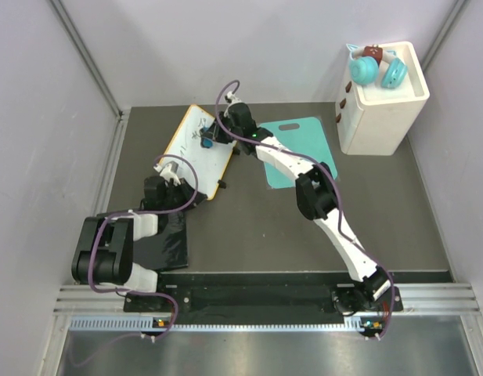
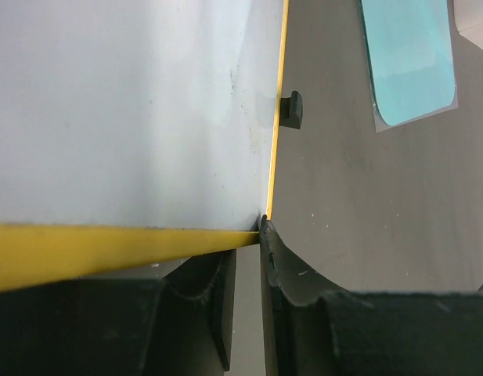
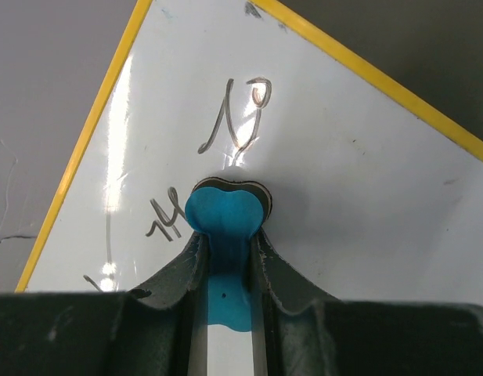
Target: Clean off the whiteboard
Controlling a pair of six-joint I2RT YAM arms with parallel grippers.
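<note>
Whiteboard (image 1: pixel 192 149) lies flat on table (image 1: pixel 249 227), far-left area, black writing (image 3: pixel 239 117) on it. R gripper (image 3: pixel 228 235) clamped on blue eraser (image 3: pixel 225 211) — pad touching board. L gripper (image 2: pixel 245 243) at near frame corner — gripping it.

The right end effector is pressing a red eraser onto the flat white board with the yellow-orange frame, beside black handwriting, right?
Not quite: the eraser is blue, not red, as the right wrist view shows. Otherwise yes: the right end effector presses it onto the flat white board with the yellow-orange frame, beside black handwriting.
</note>
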